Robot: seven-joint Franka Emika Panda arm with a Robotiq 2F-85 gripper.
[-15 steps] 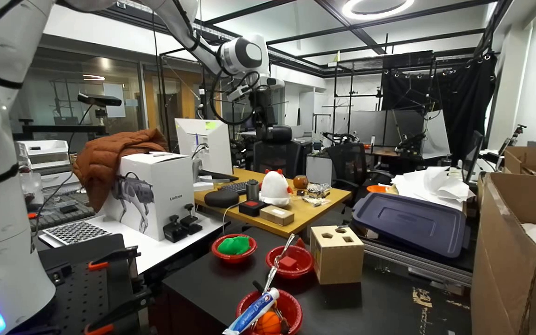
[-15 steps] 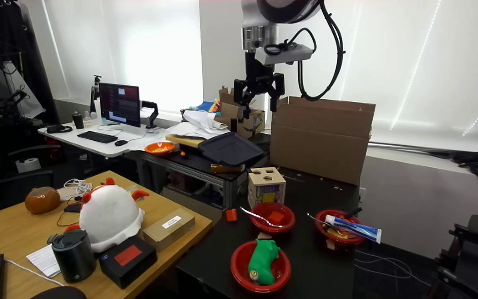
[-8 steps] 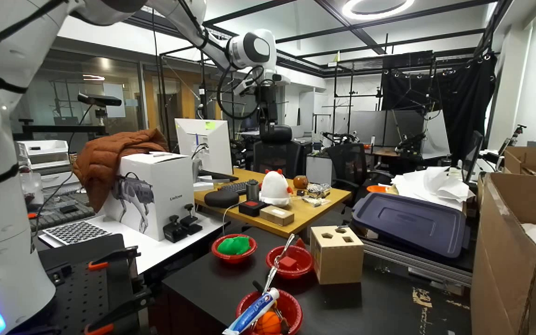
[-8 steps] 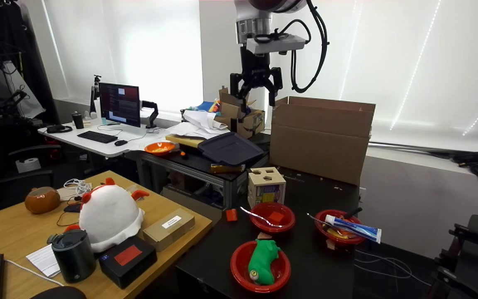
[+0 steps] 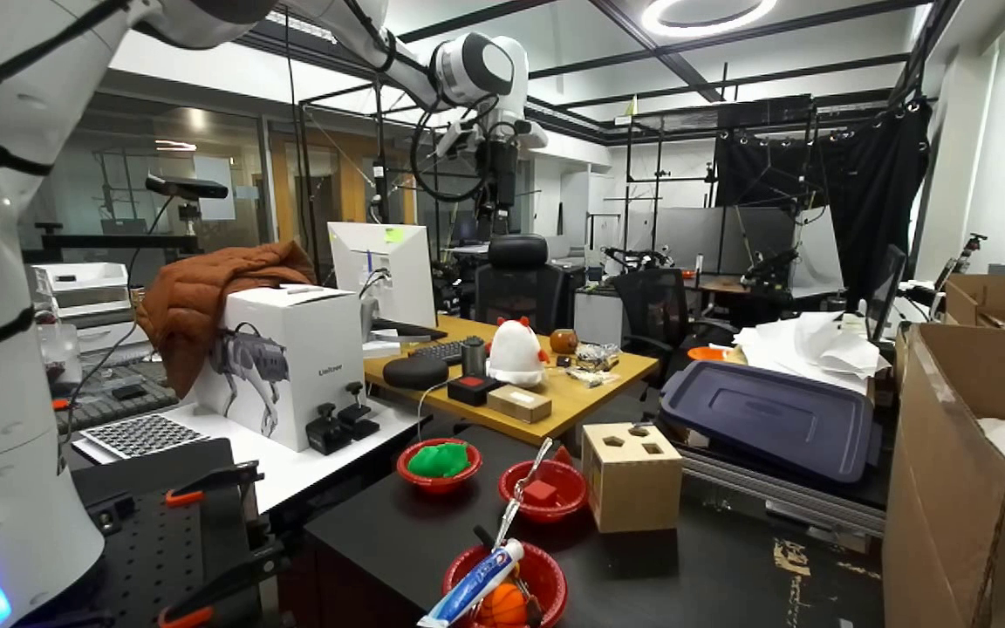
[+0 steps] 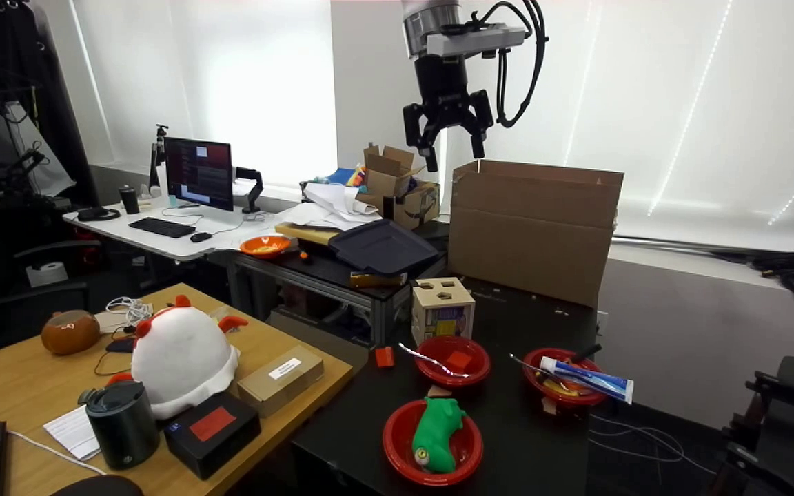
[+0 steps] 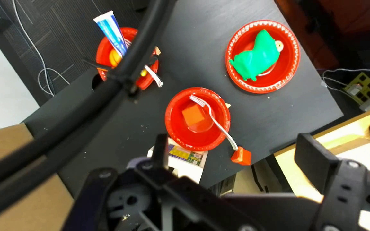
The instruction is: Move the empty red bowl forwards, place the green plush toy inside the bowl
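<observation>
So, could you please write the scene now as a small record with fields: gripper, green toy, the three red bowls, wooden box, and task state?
gripper: open, holding nothing, well above the bowls
green plush toy: lying inside a red bowl
block bowl: red; red block inside, fork lying across, handle past the rim
tube bowl: red; toothpaste tube across the top, orange ball inside, other pieces unclear
wooden box: beside the block bowl; contact unclear
task state: toy already in bowl; whether the bowl was moved forwards, cannot tell
</observation>
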